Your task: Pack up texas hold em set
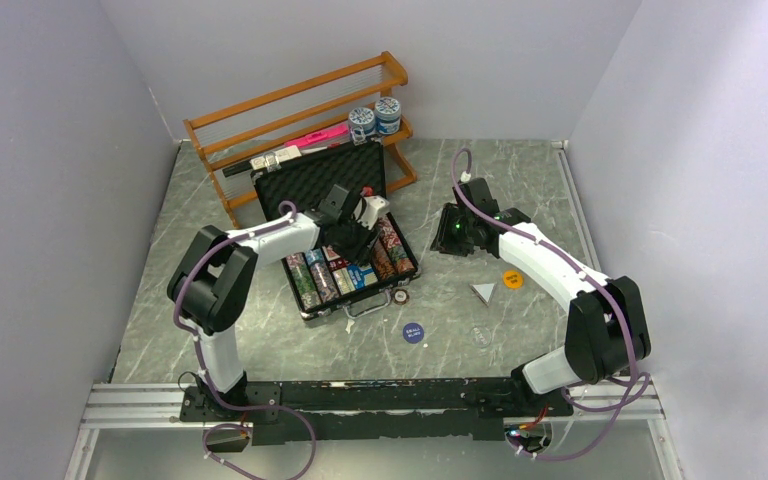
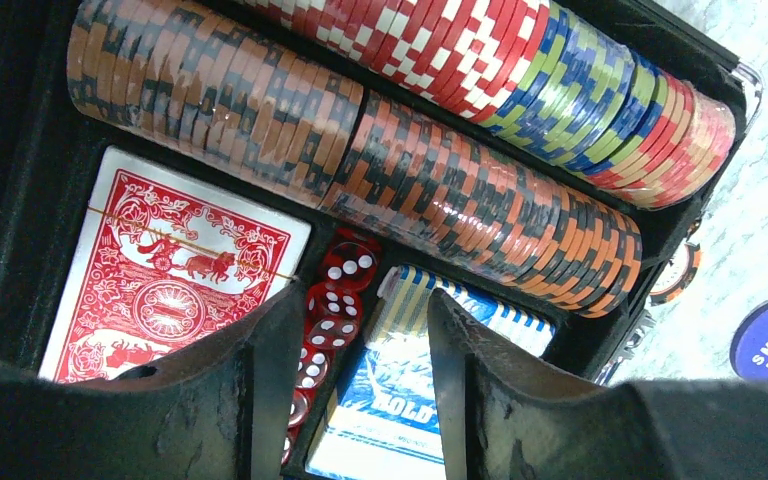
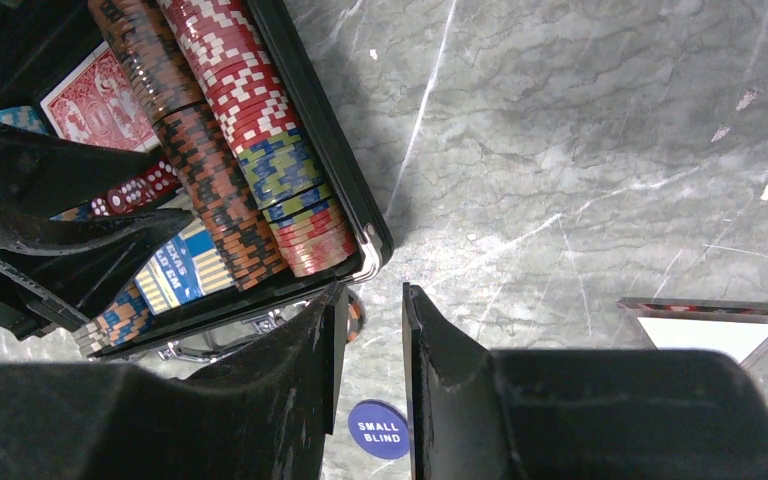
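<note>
The black briefcase (image 1: 322, 180) lies open mid-table, lid propped back. It holds rows of poker chips (image 2: 360, 150), a red card deck (image 2: 170, 270), red dice (image 2: 338, 290) and a blue card deck (image 2: 390, 400). My left gripper (image 2: 360, 330) is open and empty, low over the dice and the blue deck; it shows in the top view (image 1: 357, 238). My right gripper (image 3: 370, 300) is slightly open and empty above the table, just right of the case's near corner (image 3: 365, 245). A blue "SMALL BLIND" disc (image 3: 378, 430) and a loose chip (image 3: 354, 316) lie on the table.
An orange wooden rack (image 1: 300, 105) with two blue-and-white jars (image 1: 375, 118) stands behind the case. An orange disc (image 1: 512, 278), a white triangle (image 1: 483, 291) and a clear disc (image 1: 480, 335) lie right of the case. Walls enclose the table.
</note>
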`<state>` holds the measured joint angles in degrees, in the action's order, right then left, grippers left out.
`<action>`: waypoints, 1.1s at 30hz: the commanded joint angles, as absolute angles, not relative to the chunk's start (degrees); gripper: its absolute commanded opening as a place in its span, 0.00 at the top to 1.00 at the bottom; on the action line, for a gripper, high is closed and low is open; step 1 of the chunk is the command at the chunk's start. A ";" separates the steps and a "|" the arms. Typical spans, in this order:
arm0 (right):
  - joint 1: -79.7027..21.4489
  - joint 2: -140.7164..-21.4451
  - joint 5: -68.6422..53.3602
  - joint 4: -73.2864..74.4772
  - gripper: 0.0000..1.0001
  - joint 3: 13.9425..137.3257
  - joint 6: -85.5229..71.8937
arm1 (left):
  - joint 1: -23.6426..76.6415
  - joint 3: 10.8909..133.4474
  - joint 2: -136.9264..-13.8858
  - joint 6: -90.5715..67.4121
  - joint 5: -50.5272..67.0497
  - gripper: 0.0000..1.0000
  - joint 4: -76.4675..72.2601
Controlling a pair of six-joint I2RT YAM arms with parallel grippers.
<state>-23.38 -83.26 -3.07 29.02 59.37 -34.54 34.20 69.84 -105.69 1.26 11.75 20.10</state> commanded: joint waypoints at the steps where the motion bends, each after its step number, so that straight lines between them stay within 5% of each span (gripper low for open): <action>1: -23.08 -83.38 -3.15 28.23 0.69 59.49 -34.38 | 34.19 68.20 -104.59 0.35 13.62 0.47 18.80; 7: -23.03 -83.92 -3.43 28.12 0.70 59.67 -34.54 | 34.19 68.85 -105.79 -2.93 17.25 0.46 17.69; 15: -23.05 -84.15 -3.41 28.30 0.70 60.11 -34.37 | 34.18 70.73 -103.87 -8.71 3.99 0.29 18.71; 24: -23.04 -84.32 -2.20 29.39 0.70 61.96 -33.80 | 34.10 71.71 -96.19 -11.07 2.22 0.22 16.32; 33: -23.03 -84.45 -2.58 29.13 0.70 61.43 -34.14 | 34.10 67.72 -95.51 -16.39 3.34 0.58 15.83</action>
